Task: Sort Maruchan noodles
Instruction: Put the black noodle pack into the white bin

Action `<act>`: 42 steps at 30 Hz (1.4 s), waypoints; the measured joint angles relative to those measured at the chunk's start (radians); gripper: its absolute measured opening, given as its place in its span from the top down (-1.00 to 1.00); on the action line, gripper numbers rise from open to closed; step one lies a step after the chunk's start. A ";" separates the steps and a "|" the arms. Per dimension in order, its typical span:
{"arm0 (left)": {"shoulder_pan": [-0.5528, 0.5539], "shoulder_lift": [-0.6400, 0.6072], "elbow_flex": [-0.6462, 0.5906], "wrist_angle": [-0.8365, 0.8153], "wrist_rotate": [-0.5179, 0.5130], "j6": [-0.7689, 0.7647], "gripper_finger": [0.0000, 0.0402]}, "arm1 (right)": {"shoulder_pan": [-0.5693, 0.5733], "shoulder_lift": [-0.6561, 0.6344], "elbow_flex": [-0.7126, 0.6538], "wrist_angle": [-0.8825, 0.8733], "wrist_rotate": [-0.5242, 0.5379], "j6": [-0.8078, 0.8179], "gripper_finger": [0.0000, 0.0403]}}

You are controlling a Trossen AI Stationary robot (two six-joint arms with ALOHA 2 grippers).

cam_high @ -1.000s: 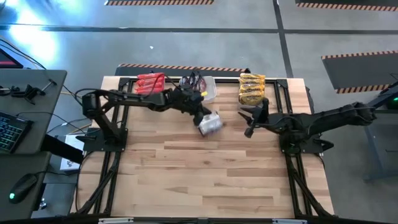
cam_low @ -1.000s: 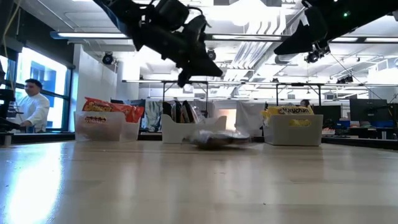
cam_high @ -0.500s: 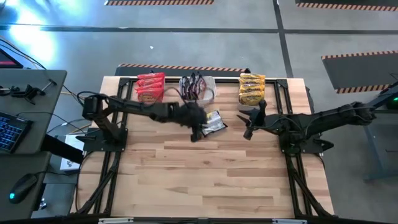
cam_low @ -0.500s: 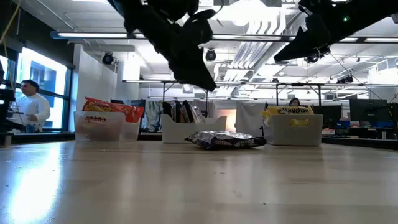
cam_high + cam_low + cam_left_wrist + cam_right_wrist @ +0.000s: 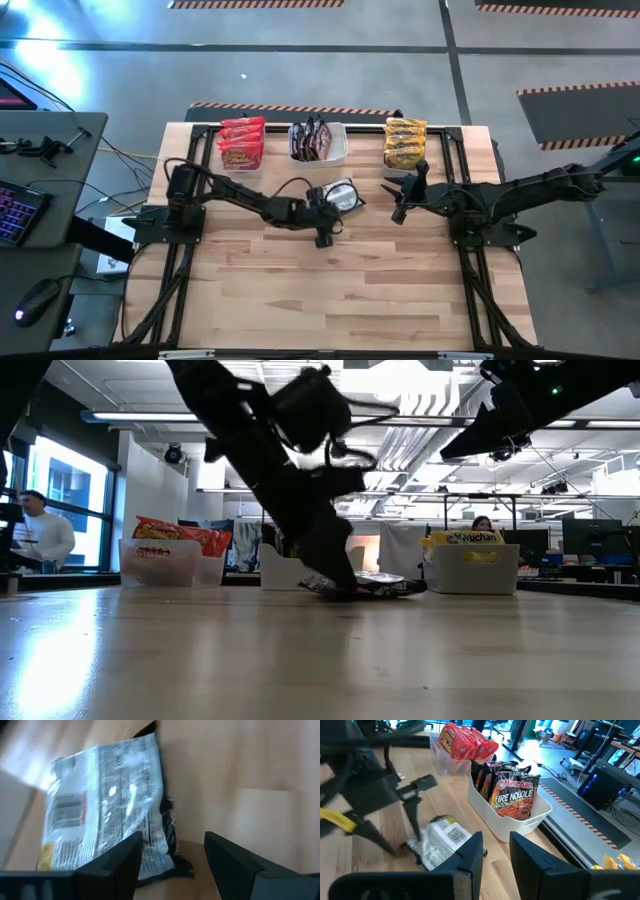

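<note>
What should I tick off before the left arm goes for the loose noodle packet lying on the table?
1. Left claw open: ok, fingers spread.
2. Loose packet lying flat, face down: ok.
3. Packet between the left claw's fingers: not ok, they sit at its edge.
4. Middle tub with dark packets has room: cannot tell.
5. Right claw clear of the packet: ok, parked beside it.

Light: bright ceiling lights [image 5: 400,380] overhead, low view
Glare: on the packet [image 5: 105,815]
Blur: left arm [image 5: 280,480] smeared
</note>
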 joint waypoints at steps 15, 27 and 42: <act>0.041 0.035 0.002 0.022 -0.092 0.130 0.67 | -0.010 0.000 0.000 -0.004 -0.005 0.000 0.61; 0.062 -0.073 -0.003 -0.040 0.076 0.143 1.00 | -0.010 0.097 0.001 -0.039 -0.104 0.064 0.40; 0.098 -0.117 -0.001 -0.041 0.210 0.074 1.00 | -0.012 0.678 0.001 0.320 -0.045 -0.162 -0.17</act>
